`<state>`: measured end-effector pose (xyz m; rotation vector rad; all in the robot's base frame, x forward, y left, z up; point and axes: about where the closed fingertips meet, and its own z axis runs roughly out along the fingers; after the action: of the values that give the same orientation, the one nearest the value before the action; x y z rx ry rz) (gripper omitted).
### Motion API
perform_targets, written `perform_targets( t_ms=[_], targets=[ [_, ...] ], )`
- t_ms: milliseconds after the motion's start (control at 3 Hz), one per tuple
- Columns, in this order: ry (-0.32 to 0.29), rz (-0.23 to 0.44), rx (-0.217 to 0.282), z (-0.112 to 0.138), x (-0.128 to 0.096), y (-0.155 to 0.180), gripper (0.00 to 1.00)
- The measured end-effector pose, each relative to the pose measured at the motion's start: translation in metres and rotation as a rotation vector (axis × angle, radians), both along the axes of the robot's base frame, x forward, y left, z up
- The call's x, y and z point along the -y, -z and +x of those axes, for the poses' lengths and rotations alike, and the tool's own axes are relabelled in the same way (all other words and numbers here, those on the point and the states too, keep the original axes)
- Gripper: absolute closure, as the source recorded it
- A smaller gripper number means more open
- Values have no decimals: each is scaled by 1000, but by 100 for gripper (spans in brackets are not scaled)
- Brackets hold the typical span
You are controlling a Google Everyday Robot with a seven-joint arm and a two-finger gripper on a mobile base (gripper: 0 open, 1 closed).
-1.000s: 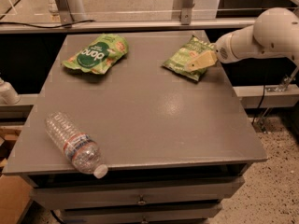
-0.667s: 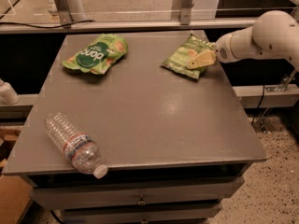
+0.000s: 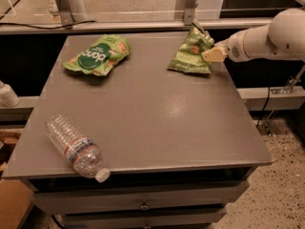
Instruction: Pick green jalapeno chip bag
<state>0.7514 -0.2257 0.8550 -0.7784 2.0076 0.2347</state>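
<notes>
The green jalapeno chip bag (image 3: 189, 52) is olive-green and crinkly, at the back right of the grey table (image 3: 157, 123). It is tipped up, with its dark top edge raised toward the back rail and its lower edge still on the table. My gripper (image 3: 212, 55) comes in from the right on a white arm (image 3: 267, 39). It is closing on the bag's right edge.
A brighter green bag with a dark round logo (image 3: 97, 55) lies at the back left. A clear plastic water bottle (image 3: 76, 147) lies on its side near the front left edge. A metal rail (image 3: 143, 25) runs behind the table. Drawers sit below the front edge.
The olive-green bag lay flat under the gripper before. Now its right side and top edge are lifted and it stands tilted, with the gripper closing on it.
</notes>
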Motion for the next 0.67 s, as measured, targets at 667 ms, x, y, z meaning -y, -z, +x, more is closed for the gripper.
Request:
perform_targets(
  t_ms=[667],
  targets=[
    [-85,112,27,-32,-21,-30,100]
  ],
)
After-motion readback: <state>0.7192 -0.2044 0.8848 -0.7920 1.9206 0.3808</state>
